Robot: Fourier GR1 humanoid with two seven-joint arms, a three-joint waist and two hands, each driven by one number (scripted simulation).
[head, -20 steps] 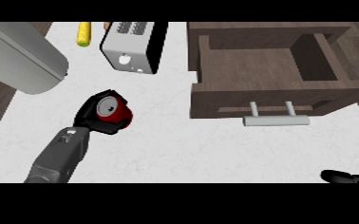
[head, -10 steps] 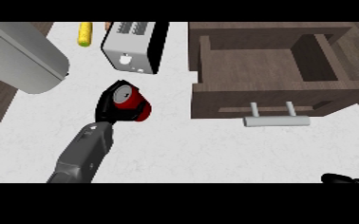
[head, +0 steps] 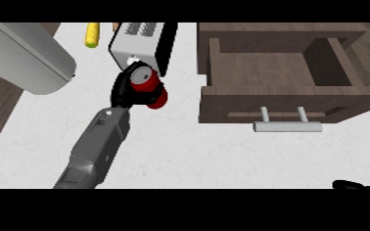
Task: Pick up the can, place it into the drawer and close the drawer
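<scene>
Carrying the can (head: 150,85) toward the open drawer (head: 274,103)

The red can was held in the curled fingers of the left robot hand (head: 123,90), just beside a toaster (head: 141,41) and left of the drawer. It was judged that the can should be carried rightward, kept clear above the drawer's near wall, then lowered inside before release. The right robot hand (head: 350,185) was barely shown; its state could not be told.

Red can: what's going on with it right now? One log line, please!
left hand: curled round can | can: beside toaster, left of drawer | drawer: open, can not yet inside | right hand: lower-right edge
</scene>
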